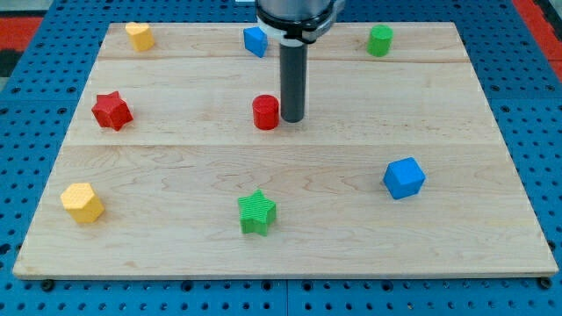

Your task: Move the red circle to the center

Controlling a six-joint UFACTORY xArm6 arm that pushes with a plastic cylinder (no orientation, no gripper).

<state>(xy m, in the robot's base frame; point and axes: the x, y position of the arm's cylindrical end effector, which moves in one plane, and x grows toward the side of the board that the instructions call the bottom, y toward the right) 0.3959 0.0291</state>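
The red circle is a short red cylinder standing on the wooden board, a little above the board's middle. My tip is the lower end of the dark rod that comes down from the view's top. It stands right beside the red circle, on its right side, touching it or nearly so.
A red star lies at the left. A yellow block, a blue block and a green cylinder lie along the top. A yellow block, a green star and a blue cube lie lower down.
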